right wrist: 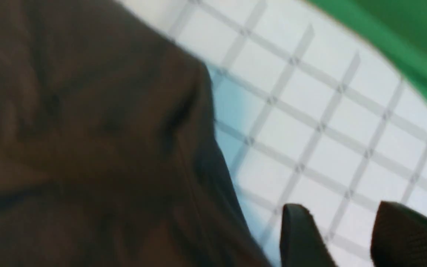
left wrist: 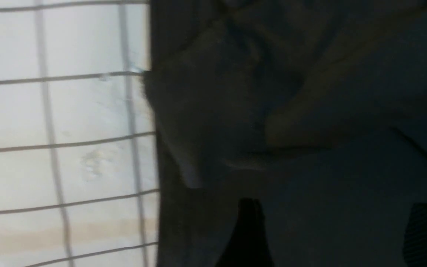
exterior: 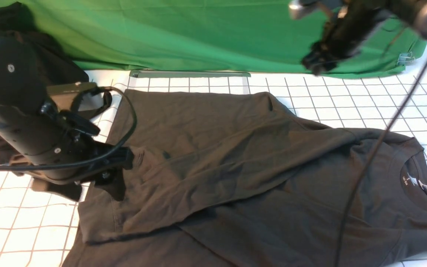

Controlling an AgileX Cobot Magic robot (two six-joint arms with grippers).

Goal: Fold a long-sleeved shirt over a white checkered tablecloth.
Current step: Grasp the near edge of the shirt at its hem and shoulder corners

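White checkered tablecloth [exterior: 365, 104], ruled with thin dark lines into small squares, covers the whole work surface. Plain bright green fabric [exterior: 198, 33] hangs along the far edge. The dark charcoal-brown long-sleeved shirt [exterior: 235, 155] lies spread on the tablecloth in the middle and right of the front view. Its crew neck points to the robot's right and its hem to the left. A broad panel of the shirt lies folded diagonally over the body, its edge running from lower left to upper right.

The black left arm [exterior: 24, 122] reaches over the shirt's left edge. Its left hand [exterior: 119, 174] sits well above the fabric. In the left wrist view the two fingertips stand apart with only flat cloth beneath them, nothing gripped. The right arm [exterior: 365, 22] is raised at the far right, blurred. Its right hand [right wrist: 354, 237] hangs clear of the shirt, fingers apart, bare tablecloth showing between them.

A thin dark cable [exterior: 374, 148] crosses the shirt left of the collar. A small white neck label [exterior: 408, 180] shows inside the neckline. A small silvery clip [exterior: 406, 57] sits on the green fabric's right edge.
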